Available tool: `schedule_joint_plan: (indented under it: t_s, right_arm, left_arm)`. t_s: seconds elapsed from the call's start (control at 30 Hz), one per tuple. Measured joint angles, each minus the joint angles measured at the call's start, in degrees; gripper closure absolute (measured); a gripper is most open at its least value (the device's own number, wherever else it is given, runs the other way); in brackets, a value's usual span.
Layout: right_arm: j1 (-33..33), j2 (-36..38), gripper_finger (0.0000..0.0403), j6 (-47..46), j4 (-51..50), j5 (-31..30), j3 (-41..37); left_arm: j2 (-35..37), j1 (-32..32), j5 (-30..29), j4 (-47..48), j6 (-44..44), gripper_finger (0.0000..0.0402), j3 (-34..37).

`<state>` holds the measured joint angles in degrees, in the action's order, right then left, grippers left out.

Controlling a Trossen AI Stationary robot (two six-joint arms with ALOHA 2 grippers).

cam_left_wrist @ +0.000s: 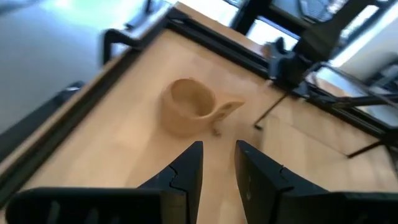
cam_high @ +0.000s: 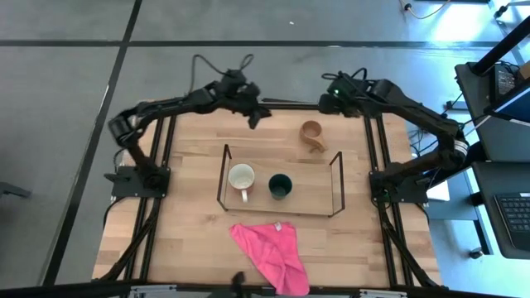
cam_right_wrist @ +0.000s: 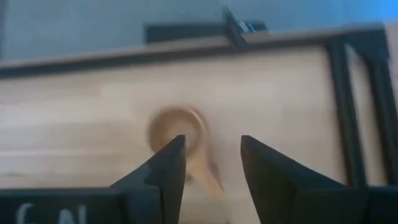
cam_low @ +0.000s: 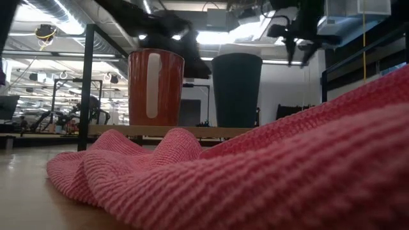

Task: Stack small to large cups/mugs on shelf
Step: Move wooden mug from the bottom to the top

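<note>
High view: low black wire shelf (cam_high: pixel 335 184) sits mid-table on the pale wooden table (cam_high: pixel 190 240).
Shelf holds: red mug with white inside (cam_high: pixel 242 177) and dark green cup (cam_high: pixel 280 185), side by side.
Tan wooden cup (cam_high: pixel 312 135): on the table behind the shelf, not on it.
Pink knitted cloth (cam_high: pixel 269 252): in front, blocking much of the low view.
Left gripper (cam_high: pixel 255 118): far edge, fingers a little apart, holding nothing.
Right gripper (cam_right_wrist: pixel 211 165): above the tan cup, fingers partly open, holding nothing.

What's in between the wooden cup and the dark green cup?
In the high view, bare tabletop and the shelf's wooden board separate the wooden cup from the green cup.
</note>
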<state>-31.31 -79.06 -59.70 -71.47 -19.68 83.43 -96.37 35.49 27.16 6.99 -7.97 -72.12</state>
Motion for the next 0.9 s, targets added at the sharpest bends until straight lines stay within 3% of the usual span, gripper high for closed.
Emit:
schedule_joint_plan:
  t_s: [0.17, 0.43, 0.67, 0.9]
  right_arm:
    - [0.5, -0.37, 0.0285, -1.54, -3.42, 3.55, -2.36]
    - [0.77, -0.34, 0.0394, -1.72, -1.13, 11.08, -9.74]
    - [0.83, -0.25, 0.0393, -0.25, -0.79, 11.91, -12.61]
    - [-1.71, -0.25, 0.0395, 8.22, 3.32, 13.17, -16.67]
  left_arm:
    - [-10.21, -2.64, 2.82, 3.5, -0.49, 0.0315, -10.47]
    - [-23.46, -3.64, 7.36, 14.06, -0.92, 0.0315, -23.34]
    - [-27.14, -3.79, 6.74, 12.36, -1.41, 0.0315, -25.57]
    - [-30.55, -4.32, 5.29, 5.98, -11.3, 0.0315, -25.57]
